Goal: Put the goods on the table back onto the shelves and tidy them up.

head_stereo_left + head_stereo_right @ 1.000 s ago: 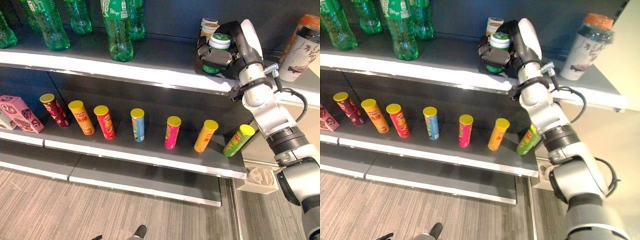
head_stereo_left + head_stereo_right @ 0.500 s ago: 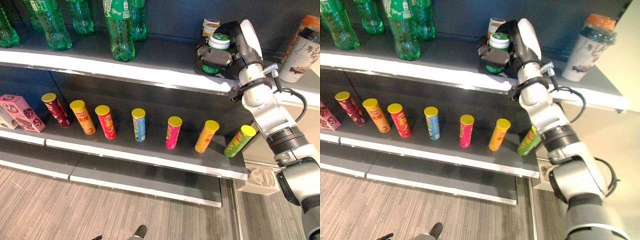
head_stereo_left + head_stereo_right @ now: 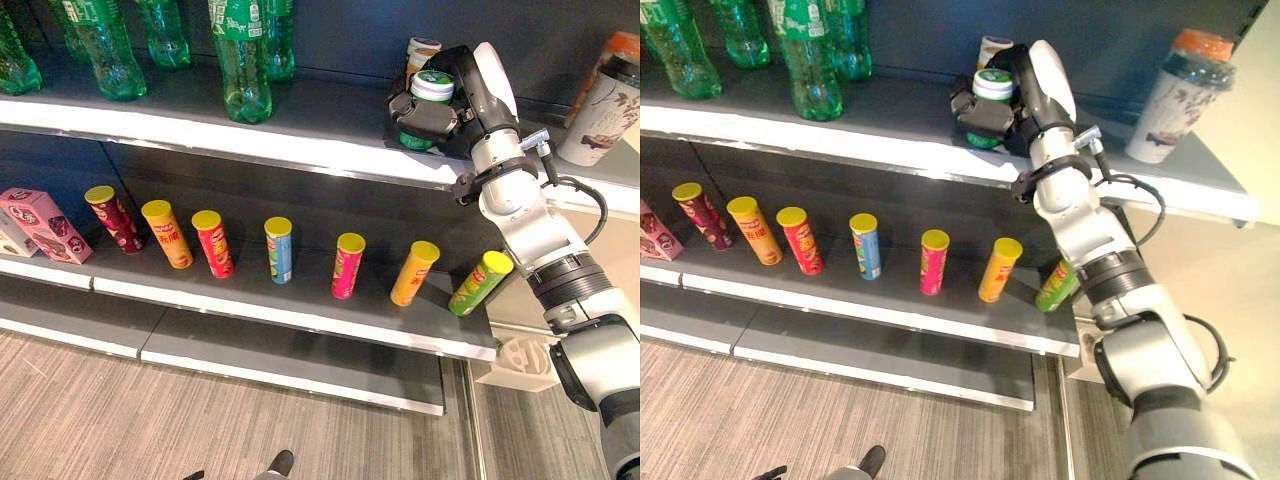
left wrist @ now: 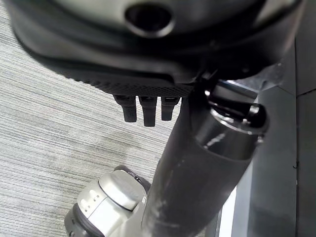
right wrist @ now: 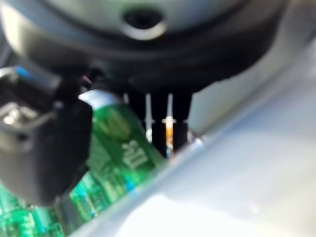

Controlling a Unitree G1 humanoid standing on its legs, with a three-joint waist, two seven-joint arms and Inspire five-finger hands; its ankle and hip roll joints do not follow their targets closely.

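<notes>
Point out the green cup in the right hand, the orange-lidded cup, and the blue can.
green cup [image 3: 433,85]: left eye view, white lid
orange-lidded cup [image 3: 1174,98]: right eye view, printed side
blue can [image 3: 279,254]: left eye view, body

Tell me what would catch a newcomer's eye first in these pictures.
First, the right hand on the upper shelf, fingers curled round a green cup with a white lid. Next, the row of bright chip cans spaced along the middle shelf, the rightmost green one leaning. Green bottles stand on the upper shelf's left part, and a large orange-lidded cup at its right end.
</notes>
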